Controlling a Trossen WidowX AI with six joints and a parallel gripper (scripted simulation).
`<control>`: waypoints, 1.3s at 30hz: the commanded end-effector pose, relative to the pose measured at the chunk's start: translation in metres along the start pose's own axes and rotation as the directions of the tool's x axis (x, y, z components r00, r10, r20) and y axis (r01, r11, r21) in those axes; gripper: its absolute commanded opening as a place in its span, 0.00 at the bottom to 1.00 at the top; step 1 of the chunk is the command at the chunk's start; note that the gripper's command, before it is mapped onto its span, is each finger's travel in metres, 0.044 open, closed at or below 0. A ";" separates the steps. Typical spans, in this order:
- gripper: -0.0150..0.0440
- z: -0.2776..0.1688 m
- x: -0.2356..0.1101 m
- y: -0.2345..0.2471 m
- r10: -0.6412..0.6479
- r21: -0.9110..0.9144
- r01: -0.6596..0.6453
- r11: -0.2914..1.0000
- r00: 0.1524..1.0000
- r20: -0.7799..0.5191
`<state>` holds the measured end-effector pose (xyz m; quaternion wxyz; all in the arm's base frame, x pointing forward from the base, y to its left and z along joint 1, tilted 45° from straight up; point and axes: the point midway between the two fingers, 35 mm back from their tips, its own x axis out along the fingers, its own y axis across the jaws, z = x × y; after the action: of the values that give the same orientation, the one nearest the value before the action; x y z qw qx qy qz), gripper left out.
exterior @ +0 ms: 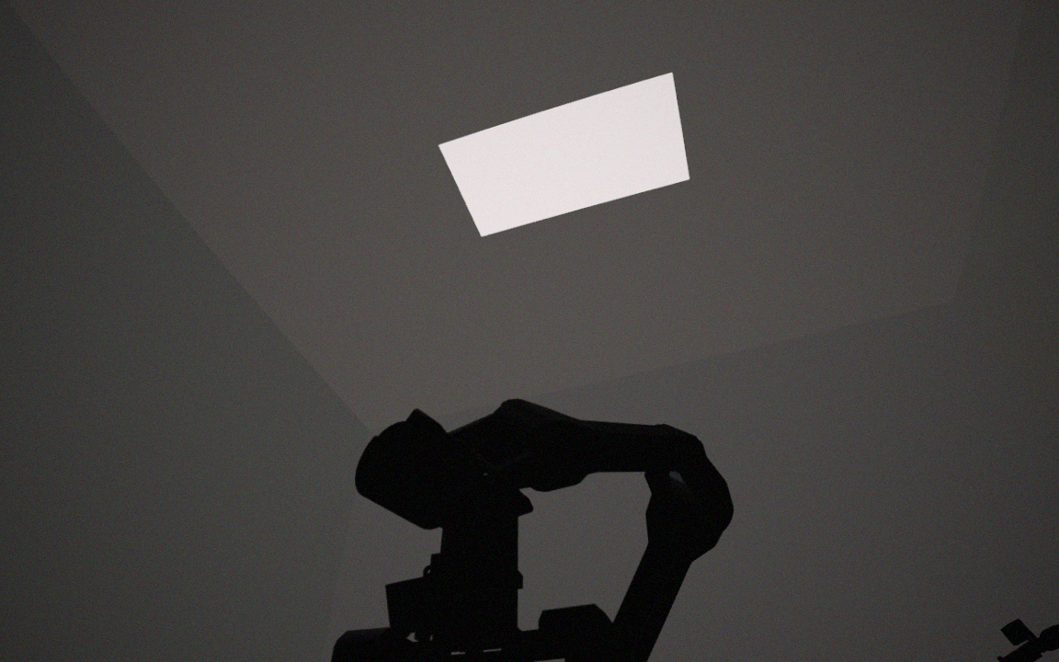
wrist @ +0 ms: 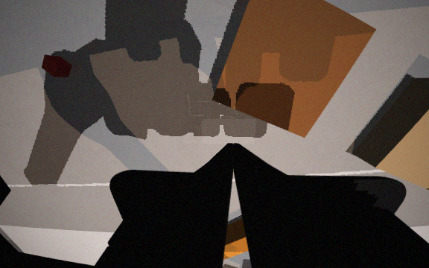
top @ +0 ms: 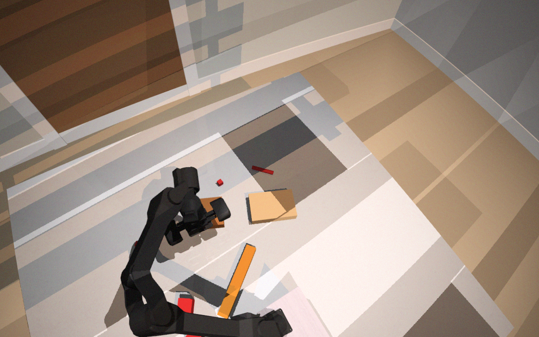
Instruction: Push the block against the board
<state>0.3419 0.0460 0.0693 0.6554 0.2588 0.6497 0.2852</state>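
The orange-brown square block (top: 206, 203) (wrist: 296, 48) lies flat, partly hidden by my hand in the top view. In the wrist view it is turned at an angle, one corner toward the bottom. The light tan board (top: 269, 206) (wrist: 423, 149) lies flat to its right, with a gap of table between them. My gripper (top: 197, 229) (wrist: 232, 148) is shut and empty. In the wrist view its tips are just short of the block's near side; contact or height cannot be told. The exterior view shows only the dark arm, with neither part in view.
A long orange bar (top: 237, 281) lies in front of the board. A small red cube (top: 220, 182) and a thin red bar (top: 262, 170) lie behind the two parts. A red block (top: 185, 304) is beside the arm's elbow. Another small red piece (wrist: 56, 66) is left of the fingers.
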 end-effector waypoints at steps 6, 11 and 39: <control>0.25 0.024 -0.001 0.005 0.001 -0.277 -0.002 0.961 1.000 -0.001; 0.25 0.037 -0.001 0.009 0.001 -0.437 -0.002 0.899 1.000 -0.002; 0.25 0.090 0.030 0.028 0.001 -0.929 -0.003 0.369 1.000 -0.003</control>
<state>0.4325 0.0730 0.0850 0.6925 -0.1587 0.3751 0.5955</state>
